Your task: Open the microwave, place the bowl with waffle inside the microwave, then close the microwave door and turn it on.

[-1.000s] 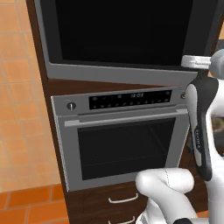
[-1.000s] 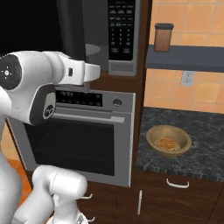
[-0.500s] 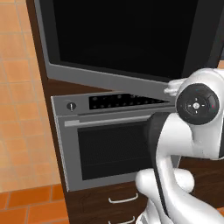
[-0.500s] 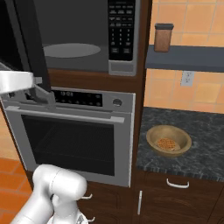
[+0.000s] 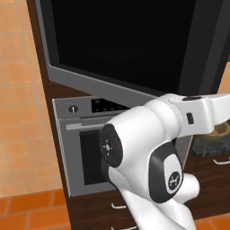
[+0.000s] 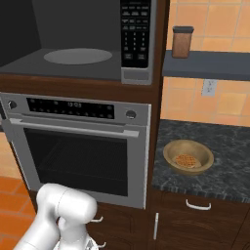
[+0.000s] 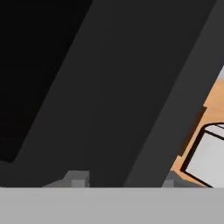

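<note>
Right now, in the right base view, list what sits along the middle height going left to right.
Silver oven with a dark glass window → small round tan wooden bowl holding a waffle on the dark speckled stone counter.

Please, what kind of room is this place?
Most likely a home kitchen: a built-in microwave stands open above a silver oven, and a bowl with waffle sits on a dark stone counter.

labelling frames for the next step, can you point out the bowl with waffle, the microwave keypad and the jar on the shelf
bowl with waffle (image 6: 188, 157), right base view, on the waffle inside the bowl.
microwave keypad (image 6: 135, 34), right base view, middle of the dark button panel.
jar (image 6: 181, 43), right base view, on its brown body below the dark lid.
</note>
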You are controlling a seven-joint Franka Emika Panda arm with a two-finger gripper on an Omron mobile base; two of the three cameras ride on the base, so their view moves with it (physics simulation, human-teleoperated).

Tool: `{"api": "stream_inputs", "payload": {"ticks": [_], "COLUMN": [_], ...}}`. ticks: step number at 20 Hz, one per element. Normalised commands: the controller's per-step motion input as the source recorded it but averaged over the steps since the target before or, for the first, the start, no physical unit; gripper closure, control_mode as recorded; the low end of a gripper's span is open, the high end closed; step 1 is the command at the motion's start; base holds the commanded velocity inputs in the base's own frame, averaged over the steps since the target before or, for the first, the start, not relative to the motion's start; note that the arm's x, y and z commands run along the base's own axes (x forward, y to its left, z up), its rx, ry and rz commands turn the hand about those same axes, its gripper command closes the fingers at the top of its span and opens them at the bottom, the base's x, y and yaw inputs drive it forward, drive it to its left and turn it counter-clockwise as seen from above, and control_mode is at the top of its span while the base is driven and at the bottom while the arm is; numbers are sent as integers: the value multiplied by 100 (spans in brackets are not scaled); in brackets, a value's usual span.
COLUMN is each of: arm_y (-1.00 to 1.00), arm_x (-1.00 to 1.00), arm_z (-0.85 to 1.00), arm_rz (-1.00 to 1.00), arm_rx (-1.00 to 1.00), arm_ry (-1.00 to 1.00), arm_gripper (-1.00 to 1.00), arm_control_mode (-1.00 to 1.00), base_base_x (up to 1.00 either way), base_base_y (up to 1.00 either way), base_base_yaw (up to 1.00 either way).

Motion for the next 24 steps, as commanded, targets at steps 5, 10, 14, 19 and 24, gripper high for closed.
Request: {"api": "stream_inputs", "payload": {"ticks": [5, 10, 14, 19, 24], "arm_y": [0, 19, 45, -10, -12], "arm_x": [0, -28, -36, -43, -26], "arm_z": [-8, -5, 0, -2, -22], "arm_rz": [2, 10, 12, 39, 87], "arm_rx": [1, 8, 0, 0, 1], "arm_ry": [0, -2, 2, 7, 13], "arm_gripper": [-100, -100, -100, -100, -100], "arm_control_mode": [-100, -100, -100, -100, -100], "base_base_x": [0, 0, 0, 0, 0], "base_base_y": [0, 0, 0, 0, 0], "base_base_yaw": [0, 0, 0, 0, 0]}}
